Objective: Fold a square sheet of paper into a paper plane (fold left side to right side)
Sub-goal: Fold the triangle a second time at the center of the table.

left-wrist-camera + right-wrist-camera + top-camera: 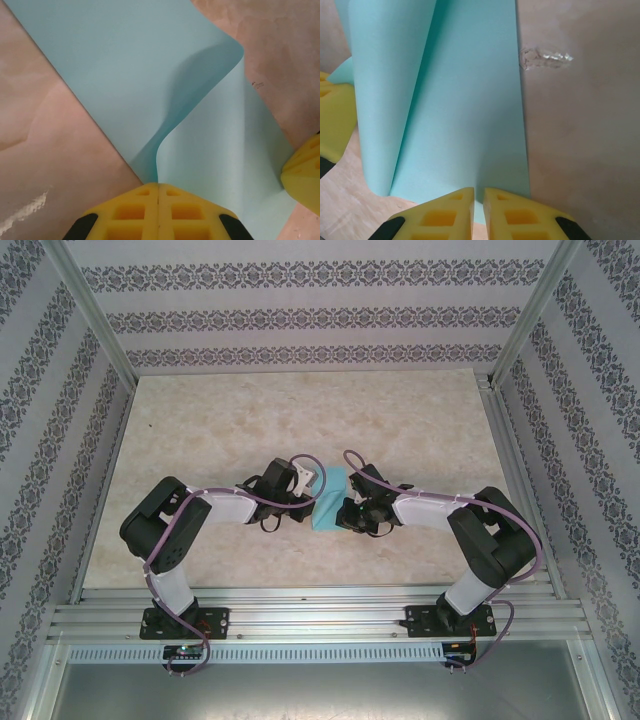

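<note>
The square sheet of paper (pixel 330 502), light blue, lies at the table's middle between both arms. My left gripper (pixel 310 483) is at its left side. In the left wrist view this gripper (pixel 158 185) is shut on the sheet's edge, and the pinched flap (pixel 220 130) curls up and over the flat part (pixel 115 65). My right gripper (pixel 352 512) is at the sheet's right side. In the right wrist view its tips (pixel 479 192) stand a narrow gap apart at the near edge of the paper (pixel 465 115), with nothing between them.
The marble-patterned table (pixel 220 420) is walled by patterned panels and an aluminium frame (pixel 300 605) at the near edge. A small clear scrap (pixel 545 57) lies on the table right of the paper. One right fingertip (pixel 302 172) pokes into the left wrist view.
</note>
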You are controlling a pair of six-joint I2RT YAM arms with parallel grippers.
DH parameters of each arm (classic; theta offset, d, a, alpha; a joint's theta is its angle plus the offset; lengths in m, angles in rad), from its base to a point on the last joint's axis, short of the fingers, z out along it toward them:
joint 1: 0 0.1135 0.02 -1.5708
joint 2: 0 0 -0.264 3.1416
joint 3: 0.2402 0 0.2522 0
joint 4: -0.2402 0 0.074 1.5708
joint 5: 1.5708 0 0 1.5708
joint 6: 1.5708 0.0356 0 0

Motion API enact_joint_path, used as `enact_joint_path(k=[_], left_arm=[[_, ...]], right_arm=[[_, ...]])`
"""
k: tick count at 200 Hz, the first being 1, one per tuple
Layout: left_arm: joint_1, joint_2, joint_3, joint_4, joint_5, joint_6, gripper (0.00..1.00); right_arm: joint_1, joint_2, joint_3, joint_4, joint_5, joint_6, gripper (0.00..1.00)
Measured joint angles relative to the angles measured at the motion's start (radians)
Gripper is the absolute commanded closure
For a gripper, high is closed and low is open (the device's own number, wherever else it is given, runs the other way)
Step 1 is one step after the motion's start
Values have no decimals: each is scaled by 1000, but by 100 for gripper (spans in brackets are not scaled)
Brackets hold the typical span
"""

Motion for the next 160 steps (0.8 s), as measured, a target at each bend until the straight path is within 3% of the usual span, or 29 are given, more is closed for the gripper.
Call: enact_joint_path(k=[160], left_arm=[[0, 11, 2, 1, 2, 0, 100]], right_arm=[[0, -1, 6, -7, 0, -3, 83]])
